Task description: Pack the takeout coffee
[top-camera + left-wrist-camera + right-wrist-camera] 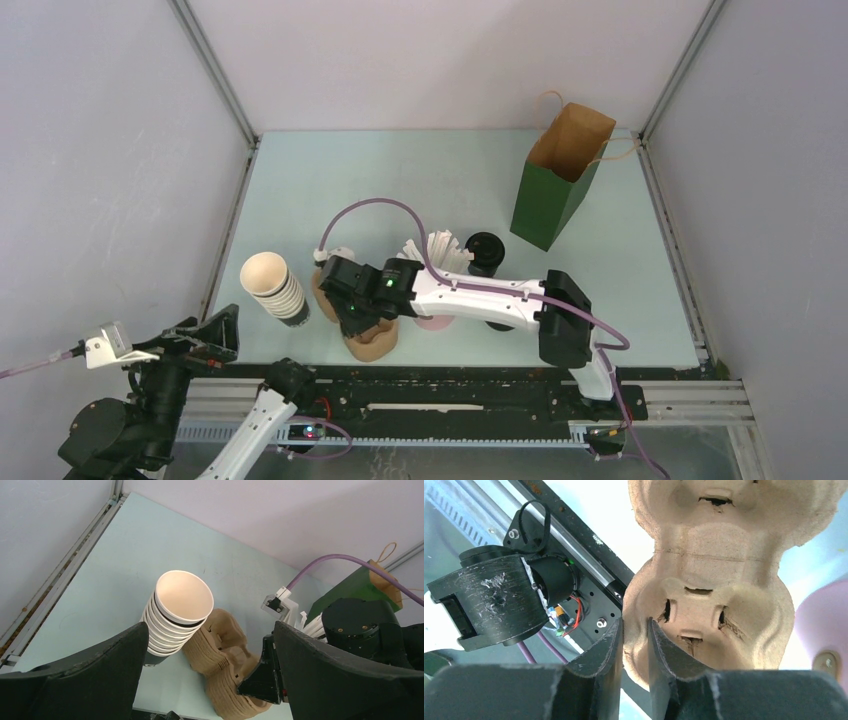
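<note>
The right gripper (634, 624) is right up close in its own camera. Its two fingers (610, 647) stand one on each side of the edge of the carrier (719, 555). They are close together, and the brown edge fills the gap between them, but the gripper is not yet pinching the carrier. The carrier is a brown paper tray with round holes for cups. It sits on top of more trays just like it, at the near side of the table (400, 180).

The left gripper (210, 630) is spread wide and holds nothing. It hangs to the left of the carrier, nearer the arm bases and well apart from it.

The cups (272, 285), a ribbed stack with cream insides, stand just left of the carrier.

The pink holder (437, 322) stands just right of the carrier, with white straws (437, 245) poking up from it. The right arm reaches across above it.

The coffee (484, 252) is a small black cup with a black lid. It stands upright on the table, to the right of the carrier and farther back, just past the holder. Nothing touches it.

The green bag (555, 185) stands open, farther back and more to the right of the carrier than the coffee is.
</note>
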You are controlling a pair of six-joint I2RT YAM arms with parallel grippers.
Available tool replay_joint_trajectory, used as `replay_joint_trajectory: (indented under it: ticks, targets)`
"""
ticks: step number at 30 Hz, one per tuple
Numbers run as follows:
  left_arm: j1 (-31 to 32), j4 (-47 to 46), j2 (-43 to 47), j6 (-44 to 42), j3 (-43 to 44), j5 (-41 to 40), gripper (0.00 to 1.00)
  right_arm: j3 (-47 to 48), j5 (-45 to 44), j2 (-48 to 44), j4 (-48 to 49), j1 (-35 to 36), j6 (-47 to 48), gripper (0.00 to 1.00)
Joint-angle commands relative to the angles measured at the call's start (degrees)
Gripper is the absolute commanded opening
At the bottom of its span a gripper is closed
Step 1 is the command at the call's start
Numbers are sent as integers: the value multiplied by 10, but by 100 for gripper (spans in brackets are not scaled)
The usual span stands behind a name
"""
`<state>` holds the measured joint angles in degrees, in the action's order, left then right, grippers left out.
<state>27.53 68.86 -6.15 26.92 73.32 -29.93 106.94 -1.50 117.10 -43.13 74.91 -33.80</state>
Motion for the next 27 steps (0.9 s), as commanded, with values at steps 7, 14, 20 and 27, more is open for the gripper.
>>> replay_joint_trajectory:
  ticks: [7,14,20,27]
  targets:
    - [2,-17,-20,-12,10,7,100,194,-116,57,-147,39,41,22]
    - [2,-14,-20,-11,15,6,100,164,-71,50,-122,30,34,20]
    - [2,-13,-23,-9,10,12,100,103,-36,13,-60,19,85,51]
    - [2,-6,-29,-15,25,12,100,-24,29,-85,92,-22,301,61]
